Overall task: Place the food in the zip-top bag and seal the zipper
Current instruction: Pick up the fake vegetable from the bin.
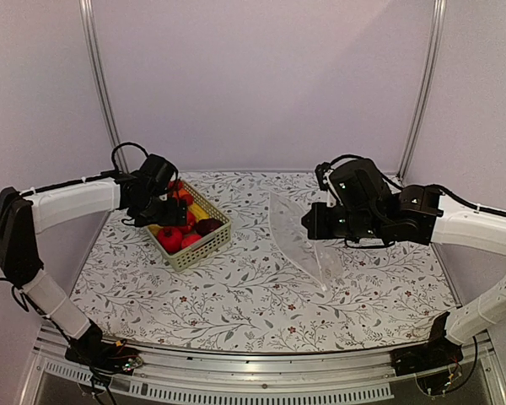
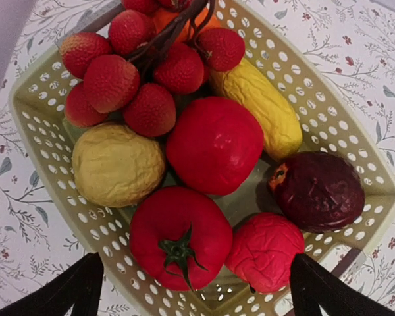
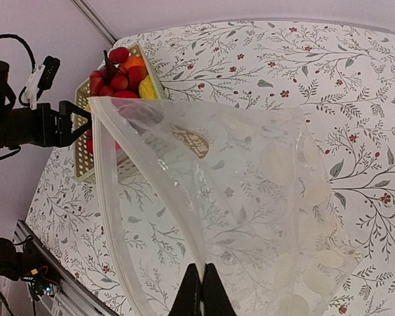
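Robot's left arm [image 1: 72, 201]: climbs from its base to a high elbow at the left edge, white forearm running about level toward the centre, wrist tipped down. The left gripper [image 1: 158, 215] points downward, its fingers [image 2: 69, 293] spread wide apart. Robot's right arm [image 1: 476, 226]: elbow out at the far right, forearm reaching inward, roughly level. The right gripper [image 1: 310, 224] faces left, fingers [image 3: 192, 293] pressed together, pinching an edge of the zip-top bag [image 3: 250, 197].
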Motion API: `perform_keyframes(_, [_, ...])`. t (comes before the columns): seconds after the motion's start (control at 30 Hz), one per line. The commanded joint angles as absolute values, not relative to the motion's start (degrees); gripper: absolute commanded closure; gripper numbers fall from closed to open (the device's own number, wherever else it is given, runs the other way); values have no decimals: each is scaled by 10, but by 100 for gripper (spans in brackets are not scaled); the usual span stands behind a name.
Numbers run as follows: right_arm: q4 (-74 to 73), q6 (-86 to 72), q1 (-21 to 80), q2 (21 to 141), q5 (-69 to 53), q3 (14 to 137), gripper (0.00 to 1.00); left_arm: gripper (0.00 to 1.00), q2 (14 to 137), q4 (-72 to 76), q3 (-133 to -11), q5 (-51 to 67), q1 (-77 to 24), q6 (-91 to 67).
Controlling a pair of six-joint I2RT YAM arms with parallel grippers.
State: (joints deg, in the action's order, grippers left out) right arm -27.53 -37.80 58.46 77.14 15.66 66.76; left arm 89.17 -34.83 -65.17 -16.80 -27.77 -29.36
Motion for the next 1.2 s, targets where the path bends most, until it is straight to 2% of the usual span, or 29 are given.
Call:
perform_keyframes(0.0, [-269,-383,587,755,154,655,100,0,930,-354,-677,-159,-265,-277])
perform_keyframes(0.3, [-268,-383,588,750,157,648,100,7,1008,-357,-714,-153,-264,-272])
perform_keyframes(0.47, [-268,-380,587,754,157,649,100,16,1025,-368,-715,-168,-264,-275])
perform_keyframes(0.73, [-268,-377,588,760,154,651,100,15,1026,-381,-702,-209,-264,-274])
perform_keyframes(1.17, [-268,-380,587,763,152,651,100,12,1051,-368,-690,-178,-263,-279])
